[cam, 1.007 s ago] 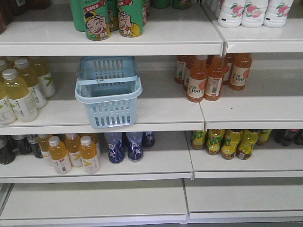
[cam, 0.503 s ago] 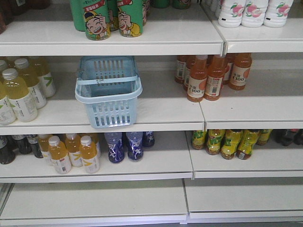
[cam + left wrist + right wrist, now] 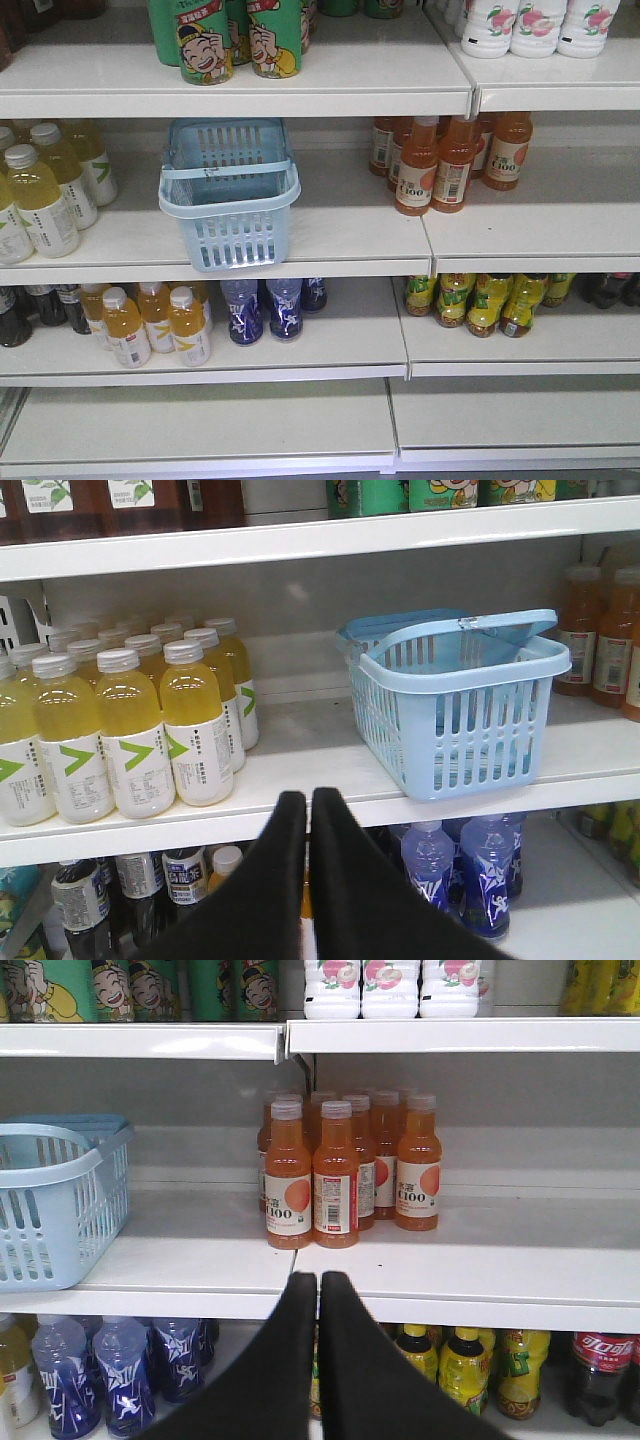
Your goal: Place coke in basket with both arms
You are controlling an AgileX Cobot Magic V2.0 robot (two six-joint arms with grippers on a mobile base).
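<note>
The light blue basket (image 3: 235, 235) stands empty on the middle shelf, its handle folded across the top. The left wrist view has the basket (image 3: 470, 740) to the upper right of my left gripper (image 3: 307, 796), which is shut with nothing in it, in front of the shelf edge. In the right wrist view the basket (image 3: 60, 1230) sits at the far left, and my right gripper (image 3: 318, 1278) is shut and empty below the orange bottles. The coke is at the lower right of that view. Neither arm shows in the front view.
Yellow drink bottles (image 3: 130, 730) stand left of the basket, orange bottles (image 3: 335, 1175) to its right. Below are blue bottles (image 3: 265, 310), yellow-green bottles (image 3: 465, 1365) and a dark bottle with a red label (image 3: 603, 1365). Green cans (image 3: 235, 40) stand on the top shelf.
</note>
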